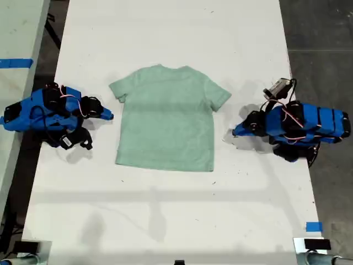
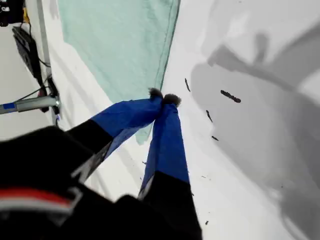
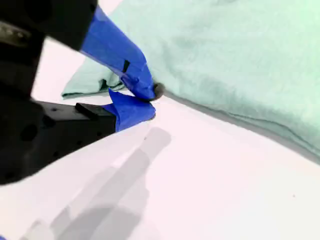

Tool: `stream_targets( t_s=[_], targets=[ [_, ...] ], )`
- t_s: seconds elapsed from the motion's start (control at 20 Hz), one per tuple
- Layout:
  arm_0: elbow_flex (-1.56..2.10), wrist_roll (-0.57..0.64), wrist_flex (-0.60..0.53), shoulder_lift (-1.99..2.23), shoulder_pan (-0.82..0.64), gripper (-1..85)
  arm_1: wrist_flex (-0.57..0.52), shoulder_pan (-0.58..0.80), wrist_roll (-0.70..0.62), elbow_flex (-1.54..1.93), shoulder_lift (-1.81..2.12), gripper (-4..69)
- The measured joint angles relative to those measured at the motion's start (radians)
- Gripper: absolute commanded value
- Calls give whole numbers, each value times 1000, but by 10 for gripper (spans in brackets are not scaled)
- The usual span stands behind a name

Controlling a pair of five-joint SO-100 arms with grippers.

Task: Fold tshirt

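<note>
With the pale mint tshirt [image 1: 165, 118] lying flat and unfolded on the white table [image 1: 165, 221], and my first gripper [image 2: 164, 97] and second gripper [image 3: 152, 100] both pinched together on nothing just beside its side edges, each should probably open and slip a jaw under the cloth so both layers lift together.

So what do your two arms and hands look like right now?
Both arms are blue with black joints, and thin red and white wires loop over them. My first hand and my second hand have tapered blue fingers with dark tips.
</note>
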Motion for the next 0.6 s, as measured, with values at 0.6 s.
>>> stream_targets(
  t_s=[0.6],
  targets=[
    [-612, 80, 5, -591, -83, 0, 43, 133, -265, -675, -658, -6]
  ],
)
